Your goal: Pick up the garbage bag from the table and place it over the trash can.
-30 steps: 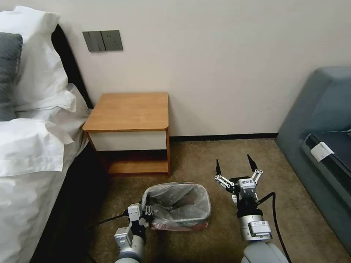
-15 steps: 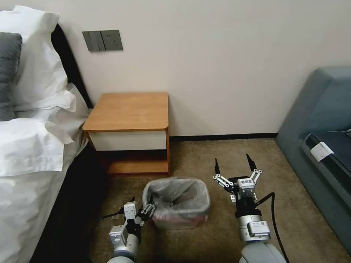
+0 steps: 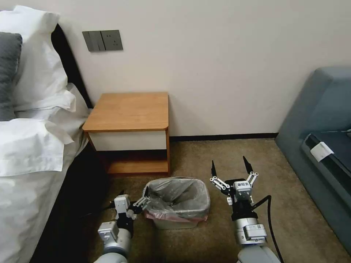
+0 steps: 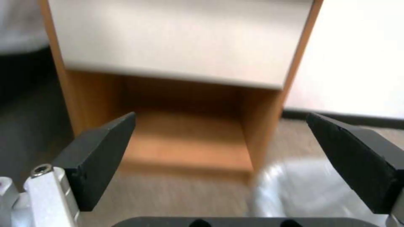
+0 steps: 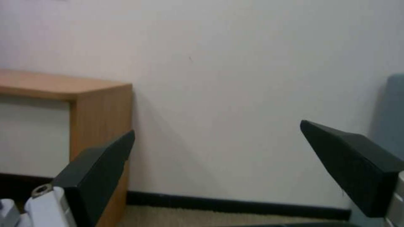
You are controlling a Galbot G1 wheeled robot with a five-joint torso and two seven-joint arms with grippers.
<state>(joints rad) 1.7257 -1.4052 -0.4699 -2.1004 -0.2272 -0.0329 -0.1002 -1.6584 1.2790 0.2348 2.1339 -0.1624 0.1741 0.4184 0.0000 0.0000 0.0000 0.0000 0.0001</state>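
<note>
- The left gripper (image 3: 134,197) is hovering just beside the left rim of the trash can (image 3: 175,222), its black fingers (image 4: 99,154) spread wide and gripping nothing.
- The right gripper (image 3: 230,167) is hanging above the carpet (image 3: 204,157) to the right of the bin, its pointed black fingers (image 5: 98,170) likewise splayed apart and empty.
- The garbage bag (image 3: 178,197) is lining the small cream-white bin: thin, crinkled, translucent grey plastic is sagging into the hollow, and its pink edge is folding down over the rolled rim.
- The bin is standing upright on the short-pile brown carpet, in front of the table (image 3: 128,111).
- The table is standing against the wall, showing a smooth orange-brown wooden top, a white drawer front and a low open shelf.
</note>
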